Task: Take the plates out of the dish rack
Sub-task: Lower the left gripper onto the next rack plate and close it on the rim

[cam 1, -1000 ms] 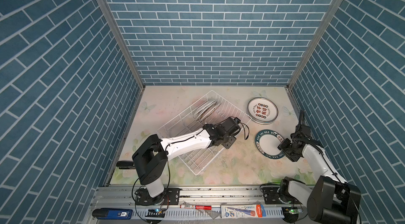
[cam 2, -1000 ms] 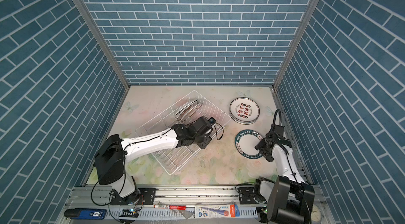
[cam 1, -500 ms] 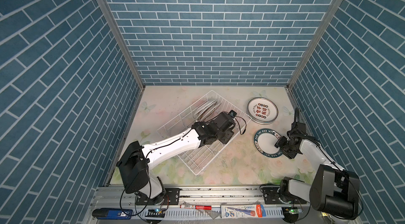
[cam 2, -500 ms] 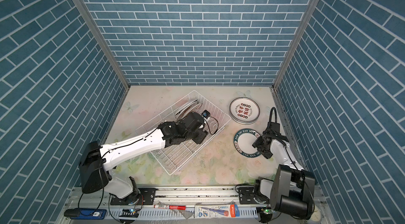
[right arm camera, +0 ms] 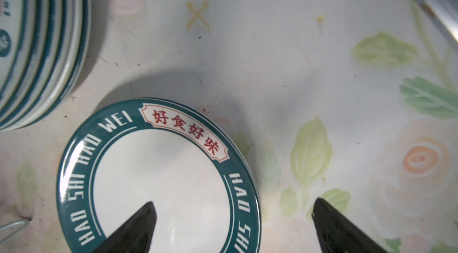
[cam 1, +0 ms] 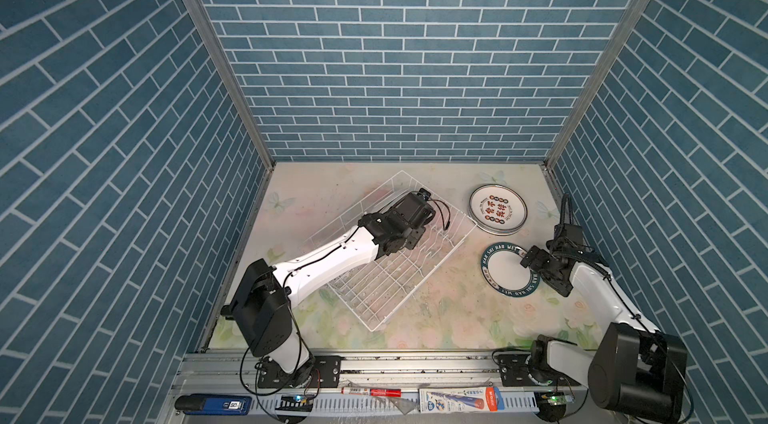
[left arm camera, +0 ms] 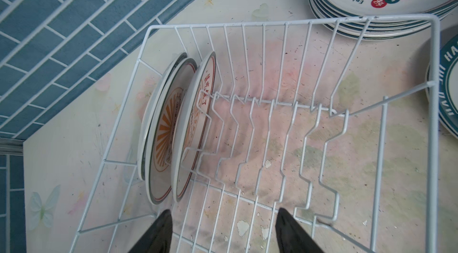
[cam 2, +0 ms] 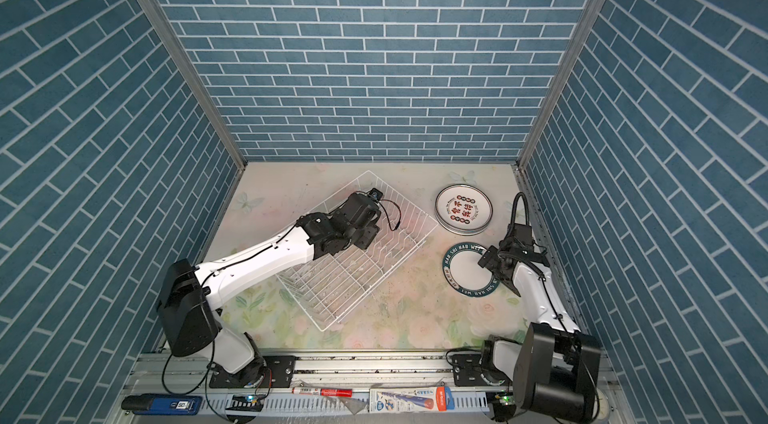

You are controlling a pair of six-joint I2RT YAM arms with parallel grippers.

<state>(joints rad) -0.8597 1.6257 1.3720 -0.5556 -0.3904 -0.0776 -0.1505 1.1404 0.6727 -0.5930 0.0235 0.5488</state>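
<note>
While right gripper (right arm camera: 234,202) hovers, fingers spread wide astride rim of green-rimmed plate (right arm camera: 161,165), that plate lies flat near bench (cam 1: 440,318) right edge. Mid-bench, dish rack (cam 2: 332,297) sits skewed — left gripper (left arm camera: 223,211) above it, fingers apart, empty. At rack's far end, three plates (left arm camera: 171,128) upright. By far right corner, stack of plates (cam 1: 496,210).
</note>
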